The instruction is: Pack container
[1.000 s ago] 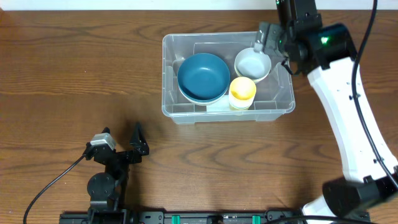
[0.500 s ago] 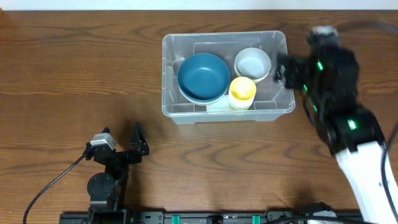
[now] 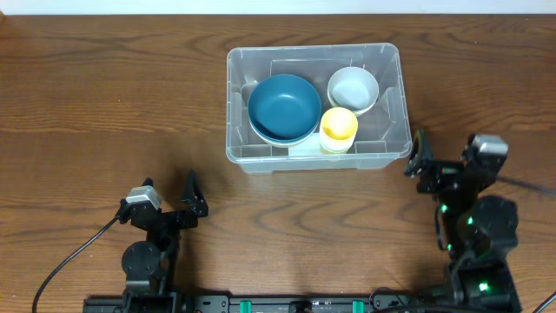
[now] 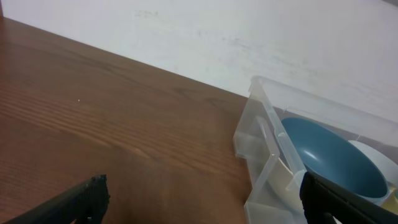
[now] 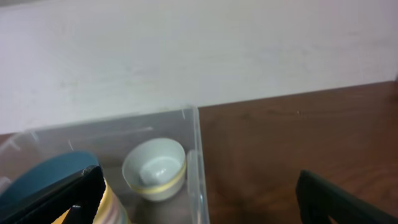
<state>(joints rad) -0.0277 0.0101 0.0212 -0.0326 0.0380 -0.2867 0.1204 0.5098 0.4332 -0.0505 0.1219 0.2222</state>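
The clear plastic container [image 3: 239, 104] stands at the table's middle back. It holds a blue bowl [image 3: 284, 106], a white bowl [image 3: 353, 89] and a yellow cup [image 3: 339, 128]. My left gripper [image 3: 169, 202] is open and empty at the front left, well clear of the container. My right gripper [image 3: 445, 158] is open and empty just off the container's right front corner. The left wrist view shows the container's left wall [image 4: 264, 149] and the blue bowl [image 4: 329, 158]. The right wrist view shows the white bowl [image 5: 155, 168] inside the container's right wall [image 5: 198, 171].
The brown wooden table [image 3: 104, 96] runs all around the container. A pale wall [image 4: 249, 31] stands behind the table's far edge. A black cable [image 3: 74, 256] runs from the left gripper to the front left.
My right arm has pulled back from above the white bowl in the container, swinging right and toward the front. It is still moving by the container's right front corner. The left arm has not moved.
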